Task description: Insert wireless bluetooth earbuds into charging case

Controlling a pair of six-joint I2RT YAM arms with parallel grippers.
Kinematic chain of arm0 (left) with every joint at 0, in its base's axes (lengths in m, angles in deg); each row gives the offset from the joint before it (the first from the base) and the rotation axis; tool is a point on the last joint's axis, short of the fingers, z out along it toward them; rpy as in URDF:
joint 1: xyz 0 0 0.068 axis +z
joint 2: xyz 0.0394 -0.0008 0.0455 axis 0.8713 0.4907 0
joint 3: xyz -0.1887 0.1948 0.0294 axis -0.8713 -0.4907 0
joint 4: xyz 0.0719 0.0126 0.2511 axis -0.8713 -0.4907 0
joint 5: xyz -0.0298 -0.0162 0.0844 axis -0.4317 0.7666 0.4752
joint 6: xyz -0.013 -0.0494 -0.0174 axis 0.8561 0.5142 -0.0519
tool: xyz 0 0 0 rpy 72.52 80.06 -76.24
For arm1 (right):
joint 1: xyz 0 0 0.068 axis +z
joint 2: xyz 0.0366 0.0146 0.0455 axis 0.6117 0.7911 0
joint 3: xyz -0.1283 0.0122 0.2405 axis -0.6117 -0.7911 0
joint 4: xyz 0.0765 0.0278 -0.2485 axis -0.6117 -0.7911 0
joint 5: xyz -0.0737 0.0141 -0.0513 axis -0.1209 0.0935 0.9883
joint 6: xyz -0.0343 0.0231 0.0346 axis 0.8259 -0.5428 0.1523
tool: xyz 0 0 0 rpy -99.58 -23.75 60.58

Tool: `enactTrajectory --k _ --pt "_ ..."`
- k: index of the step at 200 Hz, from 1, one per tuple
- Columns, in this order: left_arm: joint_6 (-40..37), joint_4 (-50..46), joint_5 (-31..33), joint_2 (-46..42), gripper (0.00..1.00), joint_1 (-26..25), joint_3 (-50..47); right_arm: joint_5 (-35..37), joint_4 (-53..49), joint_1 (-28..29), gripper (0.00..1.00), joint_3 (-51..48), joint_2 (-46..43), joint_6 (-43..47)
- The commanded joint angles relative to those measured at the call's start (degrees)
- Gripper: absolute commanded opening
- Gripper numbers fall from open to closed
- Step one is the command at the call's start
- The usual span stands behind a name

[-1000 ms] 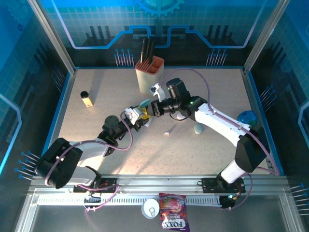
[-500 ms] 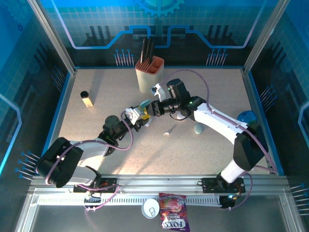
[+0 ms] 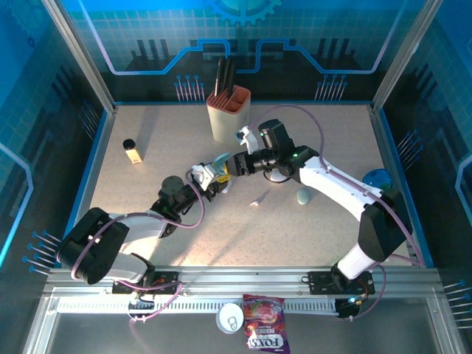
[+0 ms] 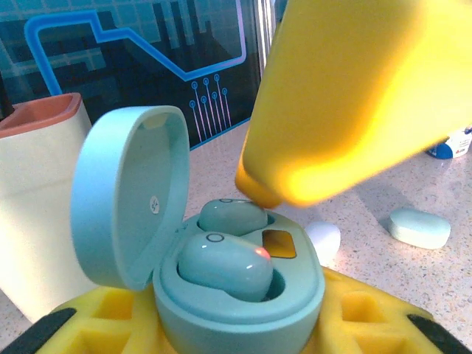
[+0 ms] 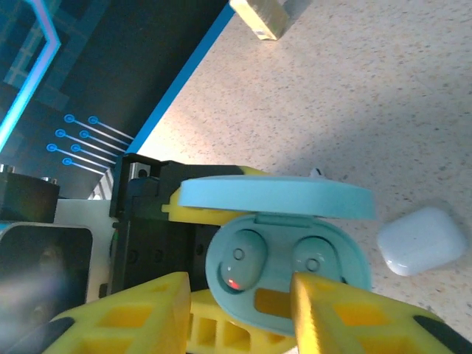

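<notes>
The left claw (image 3: 209, 178) pinches the teal charging case (image 4: 243, 313) by its base, with the lid (image 4: 127, 193) standing open. Both teal earbuds (image 4: 225, 265) sit in the case's wells. The red-lit earbud (image 5: 237, 267) lies just ahead of the gap between the right claw's fingers. The other earbud (image 5: 313, 259) lies right at one fingertip (image 5: 318, 310), touching or nearly so; I cannot tell which. The right claw (image 5: 236, 317) hangs spread and empty just over the case, and the two wells run across from finger to finger. The lid rises just beyond its fingertips, so this free claw looks best placed to press a bud home or tip the lid shut.
</notes>
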Motion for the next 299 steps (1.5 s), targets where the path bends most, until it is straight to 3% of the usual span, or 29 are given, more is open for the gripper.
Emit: enactTrajectory --k 1,34,75,107,139,202,214,225,247,274,299 --pt "-0.1 4.8 -2.0 0.6 0.3 -0.4 1.6 0.0 0.0 -2.0 0.45 -2.4 -3.7 2.4" --pt "-3.5 -0.8 -4.2 0.1 0.3 -0.2 2.2 -0.1 -0.3 -3.1 0.41 -3.8 -7.8 4.8" --pt "-6.2 -7.0 -8.1 -1.2 0.3 -0.2 2.7 1.2 -2.6 -3.3 0.26 0.4 -7.1 6.1" --pt "-7.0 -11.7 -10.8 -3.7 0.3 -0.2 3.2 1.8 -6.0 -2.6 0.25 5.3 -1.9 6.6" --pt "-4.5 -10.5 -10.9 -4.5 0.31 -0.3 3.4 5.5 -12.2 -0.5 0.25 10.0 3.0 8.8" --pt "0.8 -4.2 -6.7 -3.9 0.29 -0.2 2.5 8.3 -13.7 0.6 0.26 6.0 -1.4 9.7" --pt "2.4 -1.7 -6.8 -3.4 0.29 -0.2 2.2 8.7 -12.4 0.3 0.3 4.4 -3.2 8.3" --pt "3.9 0.4 -8.1 -2.7 0.29 -0.2 2.1 7.6 -10.2 -0.6 0.4 2.6 -4.8 4.9" --pt "7.3 4.4 -10.6 -1.5 0.29 -0.3 2.2 -2.0 -1.6 -4.1 0.54 -3.5 -7.6 -3.7" --pt "9.3 8.8 -12.2 0.3 0.29 -0.3 2.1 -12.9 12.4 -6.8 0.62 -11.1 -9.5 -15.5" --pt "9.8 11.0 -13.1 1.8 0.29 -0.3 2.3 -18.6 25.0 -8.3 0.64 -16.1 -8.6 -25.1"
